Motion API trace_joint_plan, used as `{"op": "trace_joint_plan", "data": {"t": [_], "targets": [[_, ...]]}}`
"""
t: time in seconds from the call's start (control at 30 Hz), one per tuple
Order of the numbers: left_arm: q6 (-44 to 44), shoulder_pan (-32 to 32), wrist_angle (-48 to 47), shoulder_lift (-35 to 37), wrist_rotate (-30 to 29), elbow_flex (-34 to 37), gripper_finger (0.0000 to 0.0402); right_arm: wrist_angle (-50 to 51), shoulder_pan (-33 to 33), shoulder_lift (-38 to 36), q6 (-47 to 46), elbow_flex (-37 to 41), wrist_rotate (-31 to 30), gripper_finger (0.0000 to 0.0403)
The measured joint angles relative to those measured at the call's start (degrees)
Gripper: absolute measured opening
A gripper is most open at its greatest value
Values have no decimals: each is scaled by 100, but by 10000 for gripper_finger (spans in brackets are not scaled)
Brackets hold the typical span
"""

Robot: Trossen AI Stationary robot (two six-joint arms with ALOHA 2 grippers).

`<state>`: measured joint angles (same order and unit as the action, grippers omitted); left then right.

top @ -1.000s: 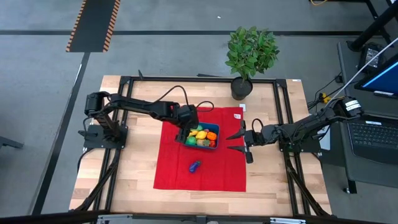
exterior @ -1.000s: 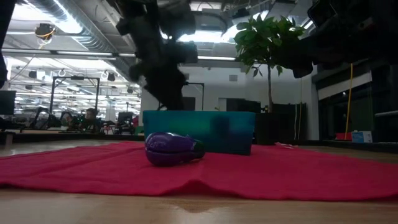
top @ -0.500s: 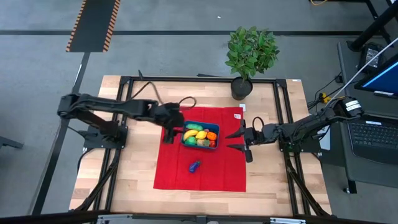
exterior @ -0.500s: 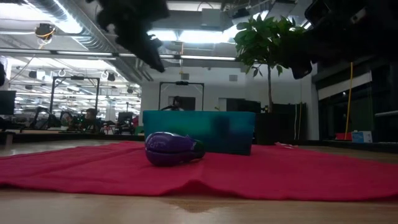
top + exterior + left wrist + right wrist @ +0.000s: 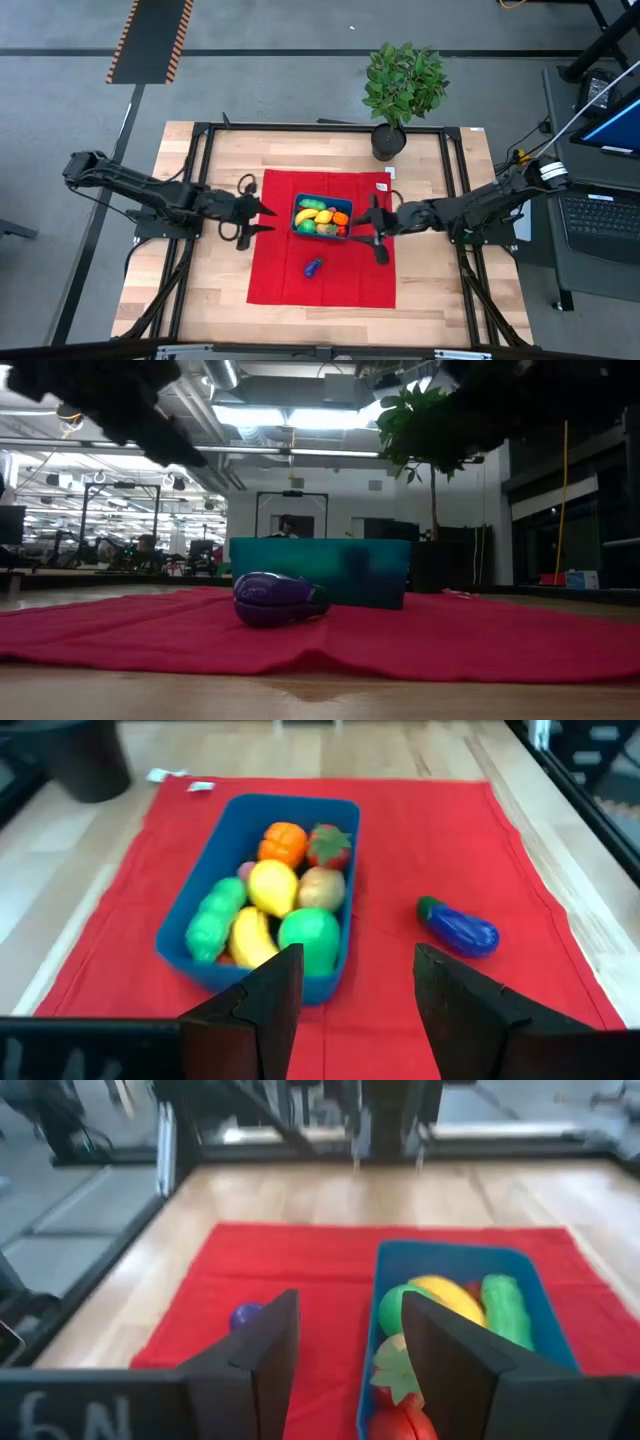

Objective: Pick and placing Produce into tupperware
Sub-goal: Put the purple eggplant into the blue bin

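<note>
From above: dark teal plastic tupperware [image 5: 322,220] on red cloth [image 5: 300,285], nearly full.

Low view: purple toy eggplant [image 5: 277,600] lying outside, last one left.

Wrist views: left gripper [image 5: 352,982] and right gripper [image 5: 342,1335] both partly open, nothing held.

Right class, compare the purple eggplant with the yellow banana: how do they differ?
The eggplant is purple with a green cap; the banana is plain yellow. The eggplant lies alone on the red cloth, outside the blue container; the banana sits inside it, packed among other produce. Both are small toy foods, and neither is held by a claw.
</note>
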<state>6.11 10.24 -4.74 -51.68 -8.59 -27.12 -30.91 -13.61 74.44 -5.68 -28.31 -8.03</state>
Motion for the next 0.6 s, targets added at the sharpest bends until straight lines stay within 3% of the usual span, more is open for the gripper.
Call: {"op": "trace_joint_plan", "data": {"t": [0.4, 0.6], "targets": [[432, 1255, 104, 1479, -1276, 937, 179, 3230, -140, 1799, -13, -3055, 71, 179], [816, 1824, 99, 1815, -1655, 1236, 179, 4543, -133, 2823, 69, -4536, 72, 200]]}}
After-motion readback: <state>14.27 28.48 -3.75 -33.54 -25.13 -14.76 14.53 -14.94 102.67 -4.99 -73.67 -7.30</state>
